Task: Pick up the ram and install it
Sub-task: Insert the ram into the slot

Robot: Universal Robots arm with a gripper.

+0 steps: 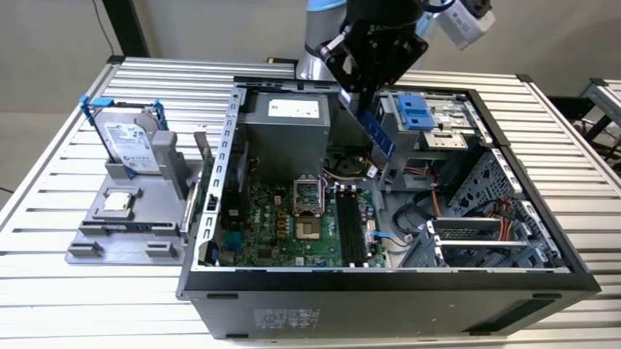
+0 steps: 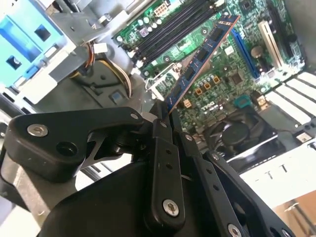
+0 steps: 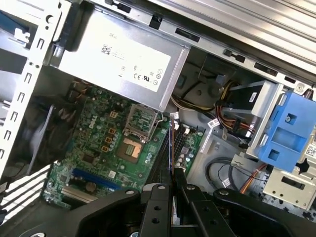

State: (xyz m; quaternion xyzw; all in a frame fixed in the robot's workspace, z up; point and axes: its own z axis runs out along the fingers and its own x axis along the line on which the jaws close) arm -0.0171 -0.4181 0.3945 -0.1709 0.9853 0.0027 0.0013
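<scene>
The ram is a narrow dark blue stick hanging tilted over the open computer case, above the motherboard. My gripper is shut on its upper end. In the second wrist view the ram sticks out from the gripper toward the board, showing its row of black chips. The first wrist view shows the ram edge-on ahead of the gripper, roughly in line with the black memory slots. The ram is well clear of the memory slots, not touching them.
A grey power supply fills the case's far end, with a blue drive bracket beside it. Cable bundles lie toward the exterior view's right. Outside the case, a grey stand holds a hard drive and a square chip.
</scene>
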